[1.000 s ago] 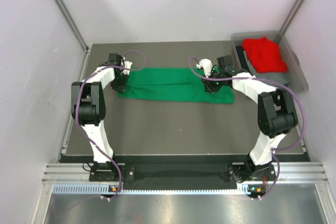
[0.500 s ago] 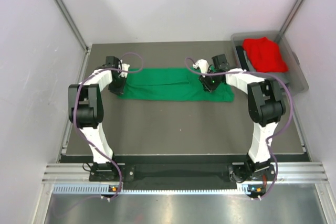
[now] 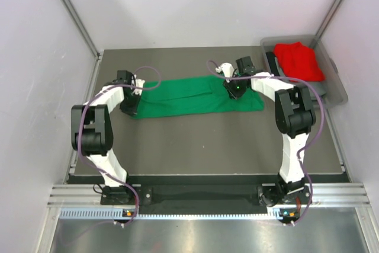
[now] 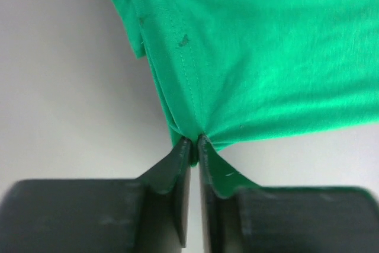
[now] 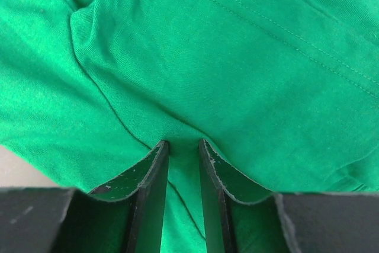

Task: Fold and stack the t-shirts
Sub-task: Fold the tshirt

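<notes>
The green t-shirt (image 3: 183, 96) lies spread in a long band across the far half of the table. My left gripper (image 3: 131, 106) is at its left end. In the left wrist view that gripper (image 4: 194, 140) is shut on the hem of the green t-shirt (image 4: 266, 57), which puckers at the fingertips. My right gripper (image 3: 234, 90) is over the shirt, right of the middle. In the right wrist view that gripper (image 5: 180, 143) presses its tips into the green t-shirt (image 5: 237, 57), its jaws a narrow gap apart with flat cloth showing between them. The red t-shirt (image 3: 299, 60) lies bunched in the bin.
A clear plastic bin (image 3: 337, 90) stands at the table's far right corner with the red shirt inside. White walls close in on the left, the back and the right. The dark table (image 3: 201, 146) shows bare between the shirt and the arm bases.
The left gripper has closed on the shirt's left hem and drawn it slightly toward the front. The right gripper has come down lower over the shirt, its jaws narrowing a little.
</notes>
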`<action>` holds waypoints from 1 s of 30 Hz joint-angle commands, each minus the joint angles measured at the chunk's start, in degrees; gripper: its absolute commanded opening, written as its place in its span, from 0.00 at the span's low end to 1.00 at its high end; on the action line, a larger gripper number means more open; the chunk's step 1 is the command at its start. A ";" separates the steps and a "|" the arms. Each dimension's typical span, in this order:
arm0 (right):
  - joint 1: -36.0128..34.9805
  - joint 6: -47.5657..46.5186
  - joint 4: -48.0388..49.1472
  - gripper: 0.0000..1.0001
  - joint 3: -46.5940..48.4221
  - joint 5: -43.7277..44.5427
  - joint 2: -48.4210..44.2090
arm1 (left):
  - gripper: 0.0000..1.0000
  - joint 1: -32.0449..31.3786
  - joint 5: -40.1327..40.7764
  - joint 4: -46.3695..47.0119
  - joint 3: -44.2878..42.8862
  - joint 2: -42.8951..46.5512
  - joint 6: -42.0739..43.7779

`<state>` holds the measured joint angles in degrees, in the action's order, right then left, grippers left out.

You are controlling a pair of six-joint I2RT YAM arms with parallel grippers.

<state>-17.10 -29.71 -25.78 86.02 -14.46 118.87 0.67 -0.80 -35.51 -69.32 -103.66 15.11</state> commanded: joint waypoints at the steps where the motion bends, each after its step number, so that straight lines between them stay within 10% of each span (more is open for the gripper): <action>1: 0.23 0.62 -0.15 0.28 -0.32 2.24 -0.74 | 0.18 0.39 1.06 -3.34 2.52 5.83 0.88; 6: 0.32 0.01 -2.25 0.30 -5.24 0.49 -9.08 | 0.39 0.39 -0.52 -3.95 4.98 11.53 1.41; 15: 1.98 -4.56 -2.17 0.36 -15.08 5.84 -23.33 | 0.42 0.39 -2.10 -4.66 4.89 14.63 3.69; 30: 10.51 -5.97 -4.36 0.37 -14.74 6.20 -17.10 | 0.46 -0.14 -10.27 2.46 2.97 5.14 6.33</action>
<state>-7.11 -34.96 -29.26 69.73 -8.56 100.62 0.64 -7.88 -36.53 -63.40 -95.92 21.15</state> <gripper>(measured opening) 0.367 0.465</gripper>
